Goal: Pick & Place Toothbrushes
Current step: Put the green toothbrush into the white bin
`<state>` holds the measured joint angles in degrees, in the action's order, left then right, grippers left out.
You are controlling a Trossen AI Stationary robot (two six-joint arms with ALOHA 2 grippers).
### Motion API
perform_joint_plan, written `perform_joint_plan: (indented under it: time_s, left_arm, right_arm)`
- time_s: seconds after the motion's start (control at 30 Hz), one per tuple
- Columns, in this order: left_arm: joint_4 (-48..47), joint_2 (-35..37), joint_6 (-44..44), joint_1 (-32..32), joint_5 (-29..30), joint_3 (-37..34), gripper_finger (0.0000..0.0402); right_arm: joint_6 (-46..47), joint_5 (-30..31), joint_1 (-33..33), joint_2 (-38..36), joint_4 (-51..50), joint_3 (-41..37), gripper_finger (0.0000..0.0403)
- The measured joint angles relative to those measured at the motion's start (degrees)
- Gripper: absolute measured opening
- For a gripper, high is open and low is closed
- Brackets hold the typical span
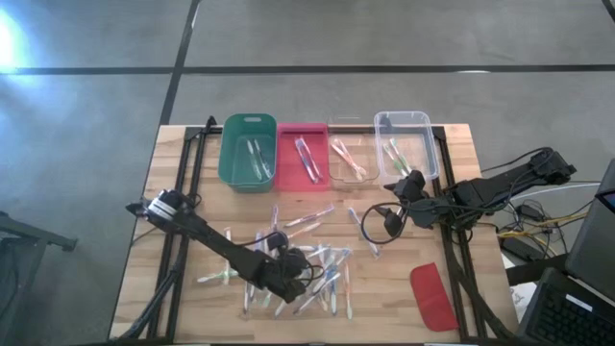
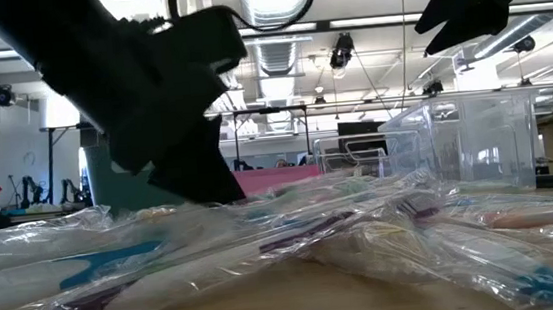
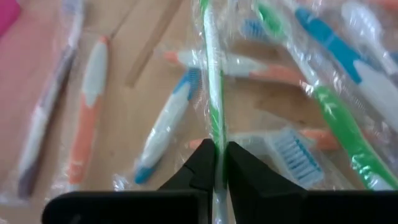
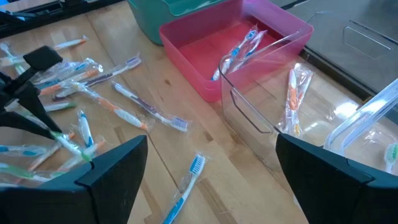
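Near the front edge of the table (image 1: 173, 139), over the middle of the scattered pile, the left hand (image 3: 220, 167) is down among the wrapped toothbrushes (image 1: 317, 264) with its two fingers pressed together on a green toothbrush (image 3: 211, 93); the left wrist view shows the thin green-and-white handle pinched between the dark tips, running straight away from them. The hold sits partway along the handle, and the clear wrapper lies between fingers and plastic.

Around it the pile is dense: a blue toothbrush (image 3: 165, 124) and an orange toothbrush (image 3: 87, 118) lie just beside the held one, and a second green toothbrush (image 3: 348, 134) crosses close by, its wrapper overlapping the neighbours.

Along the back edge stand four bins in a row: green bin (image 1: 248, 151), pink bin (image 1: 302, 154), a clear bin (image 1: 349, 154) and a second clear bin (image 1: 404, 144), each already holding a few brushes. The right hand (image 4: 205, 174) hovers near those clear bins with its fingers wide apart, holding nothing. A red lid (image 1: 432, 296) lies near the front right corner.

The risks, as I judge them: the slick wrapper may let the handle slide out on lifting, the grip may let it swing, and overlapping wrappers may drag a neighbour up too
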<state>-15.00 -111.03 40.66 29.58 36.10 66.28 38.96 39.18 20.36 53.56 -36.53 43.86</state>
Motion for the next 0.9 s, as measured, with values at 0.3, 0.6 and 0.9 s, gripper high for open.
perform_joint_plan:
  time_s: [0.3, 0.6, 0.9]
  left_arm:
    - [0.0, 5.1, -9.1, 0.0, 4.9, 1.5, 0.0028]
    - [0.1, 6.9, -45.5, 0.0, 12.6, 3.9, 0.0033]
    - [-1.7, 6.9, -84.4, 0.0, 18.0, 3.8, 0.0034]
  right_arm:
    - [0.0, 0.0, 0.0, 0.0, 0.0, -0.1, 0.0314]
    - [-0.2, 0.0, 0.0, 0.0, 0.2, -0.1, 0.0288]
    - [2.5, -0.1, 0.0, 0.0, 6.2, -0.1, 0.0268]
